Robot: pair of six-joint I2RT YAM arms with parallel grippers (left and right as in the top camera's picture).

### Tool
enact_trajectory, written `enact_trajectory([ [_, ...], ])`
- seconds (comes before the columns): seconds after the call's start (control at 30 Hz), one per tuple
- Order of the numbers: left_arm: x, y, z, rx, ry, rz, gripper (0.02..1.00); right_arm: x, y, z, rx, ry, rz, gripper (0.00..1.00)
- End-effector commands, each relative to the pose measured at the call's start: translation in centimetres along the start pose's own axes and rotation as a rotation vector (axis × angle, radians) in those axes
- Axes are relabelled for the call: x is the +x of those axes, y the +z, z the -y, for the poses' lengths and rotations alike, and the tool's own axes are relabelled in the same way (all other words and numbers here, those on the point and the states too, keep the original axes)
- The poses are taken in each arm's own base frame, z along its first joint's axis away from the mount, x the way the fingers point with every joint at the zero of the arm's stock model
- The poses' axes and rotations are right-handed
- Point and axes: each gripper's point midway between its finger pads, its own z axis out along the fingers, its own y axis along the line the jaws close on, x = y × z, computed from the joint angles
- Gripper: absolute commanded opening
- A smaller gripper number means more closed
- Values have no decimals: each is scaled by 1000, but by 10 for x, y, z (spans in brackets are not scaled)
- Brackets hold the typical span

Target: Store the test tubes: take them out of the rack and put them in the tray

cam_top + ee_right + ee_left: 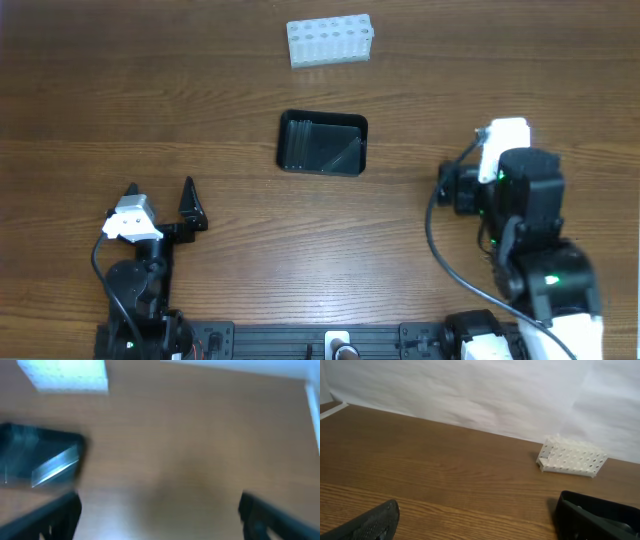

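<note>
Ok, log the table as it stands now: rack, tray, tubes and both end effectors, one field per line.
rack: white test tube rack, far side of the table, no tubes seen standing in it
tray: black tray, mid-table, apart from the rack, nearer the arms
tubes: clear test tubes lying inside the tray
left arm: left end effector open, holding nothing, near its base
right arm: right end effector open, holding nothing, over bare wood beside the tray
surface: wooden table
</note>
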Motion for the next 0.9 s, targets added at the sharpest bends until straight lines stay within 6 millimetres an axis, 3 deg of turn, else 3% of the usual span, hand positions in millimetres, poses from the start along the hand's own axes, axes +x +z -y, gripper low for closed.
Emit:
enact_trajectory([
  [0.03,1,0,3,15,12,-1,998,-28,20,-8,-22,-31,286,991],
  [0.13,1,0,3,15,12,-1,998,-32,32,-10,-14,-13,411,991],
  [0.4,1,0,3,15,12,-1,996,17,59,10,67,24,460,993],
  [0.63,1,0,3,15,12,-1,996,54,64,37,167,63,508,991],
  [0.9,1,0,3,15,12,-1,998,95,63,33,165,61,437,991],
])
